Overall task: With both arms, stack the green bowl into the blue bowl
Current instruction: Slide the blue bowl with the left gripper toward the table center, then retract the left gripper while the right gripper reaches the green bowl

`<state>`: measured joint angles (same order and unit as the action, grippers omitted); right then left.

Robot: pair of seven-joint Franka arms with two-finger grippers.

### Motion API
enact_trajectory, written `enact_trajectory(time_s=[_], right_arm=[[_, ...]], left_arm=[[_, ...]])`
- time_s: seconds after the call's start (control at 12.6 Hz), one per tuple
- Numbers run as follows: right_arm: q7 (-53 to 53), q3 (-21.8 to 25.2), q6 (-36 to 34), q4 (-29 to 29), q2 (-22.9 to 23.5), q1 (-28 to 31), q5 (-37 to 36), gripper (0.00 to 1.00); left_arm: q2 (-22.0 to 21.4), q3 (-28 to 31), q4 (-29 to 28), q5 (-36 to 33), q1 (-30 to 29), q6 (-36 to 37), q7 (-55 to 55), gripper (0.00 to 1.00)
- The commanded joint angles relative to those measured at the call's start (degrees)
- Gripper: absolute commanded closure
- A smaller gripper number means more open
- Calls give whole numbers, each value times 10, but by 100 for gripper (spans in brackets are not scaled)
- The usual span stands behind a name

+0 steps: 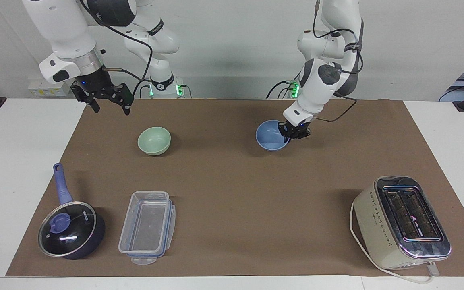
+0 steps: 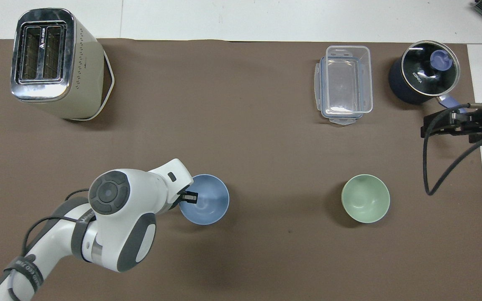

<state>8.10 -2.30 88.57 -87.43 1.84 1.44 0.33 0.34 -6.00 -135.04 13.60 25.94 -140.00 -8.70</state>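
Note:
The blue bowl (image 1: 270, 138) (image 2: 207, 202) is near the middle of the brown mat, gripped by its rim and held low over the mat. My left gripper (image 1: 293, 132) (image 2: 189, 196) is shut on the rim at the side toward the left arm's end. The green bowl (image 1: 154, 140) (image 2: 365, 204) stands upright on the mat toward the right arm's end, apart from the blue bowl. My right gripper (image 1: 110, 105) (image 2: 450, 124) waits open and empty, raised over the mat's edge at the right arm's end, not touching the green bowl.
A cream toaster (image 1: 401, 221) (image 2: 52, 62) stands farthest from the robots at the left arm's end. A clear plastic container (image 1: 147, 227) (image 2: 344, 83) and a dark blue lidded saucepan (image 1: 71, 229) (image 2: 423, 77) stand farther from the robots than the green bowl.

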Motion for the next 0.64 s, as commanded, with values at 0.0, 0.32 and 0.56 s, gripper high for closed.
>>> enact_trajectory(time_s=[0.0,0.32,0.56], right_arm=[[-10,-2,13,-19,-14,8,2,0],[-10,-2,13,-19,-14,8,2,0],[-10,-2,13,-19,-14,8,3,0]], left_arm=[[12,10,-19,10,19,-50,-2,100],[27,14,27,9,1,-5,2,0],[37,14,100,-1,-66,95,7,0]])
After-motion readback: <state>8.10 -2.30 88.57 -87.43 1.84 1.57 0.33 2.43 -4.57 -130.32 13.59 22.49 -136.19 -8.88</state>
